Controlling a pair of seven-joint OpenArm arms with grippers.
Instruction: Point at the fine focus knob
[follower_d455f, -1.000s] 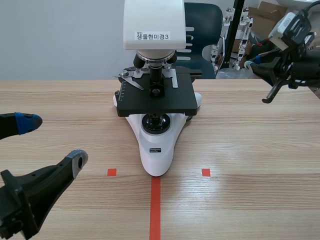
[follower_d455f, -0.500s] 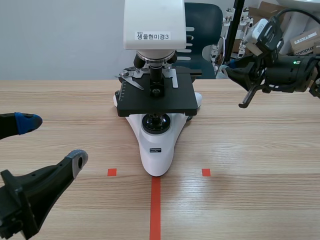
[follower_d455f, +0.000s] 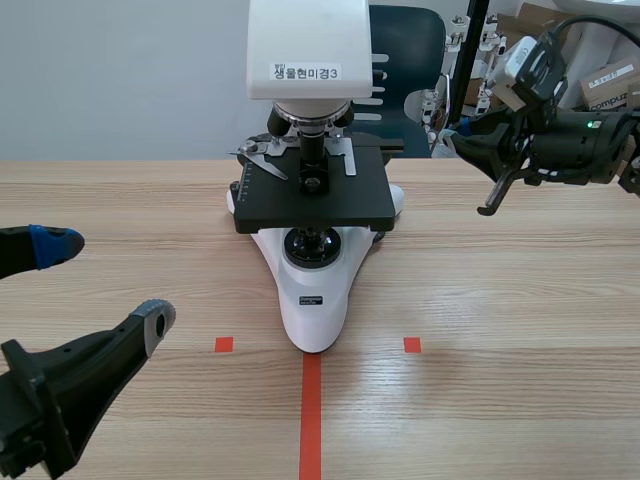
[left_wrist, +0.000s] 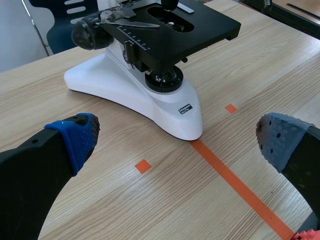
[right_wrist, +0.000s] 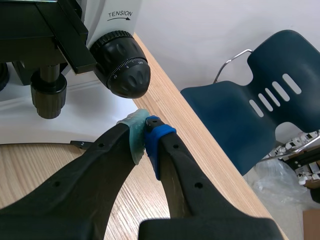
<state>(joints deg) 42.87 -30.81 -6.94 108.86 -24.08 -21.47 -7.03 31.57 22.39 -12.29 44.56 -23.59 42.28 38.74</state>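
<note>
- Right end effector (right_wrist: 145, 127): closed on nothing. You can see its green and blue pads (right_wrist: 134, 136) pressed together at the tip.
- Fine focus knob (right_wrist: 133, 79): the small inner black knob, set in the centre of the larger ribbed knob on the microscope's (follower_d455f: 313, 200) right flank, below the "TENSION" marking. The closed tips aim at it from just beside it. A narrow gap shows, so no contact.
- Clock reference for you: 12 o'clock runs away from the robot. The right end effector (follower_d455f: 458, 143) hangs raised at the microscope's 2 o'clock.
- Left end effector (follower_d455f: 100, 283): fingers spread wide, holding nothing, high over the desk (follower_d455f: 500, 300) at the microscope's 8 o'clock.
- Microscope: upright at mid-desk, with an orange-red tape line (follower_d455f: 311, 415) at its 6 o'clock.
- Dark blue chair (follower_d455f: 410, 40): beyond the desk, at 1 o'clock.
</note>
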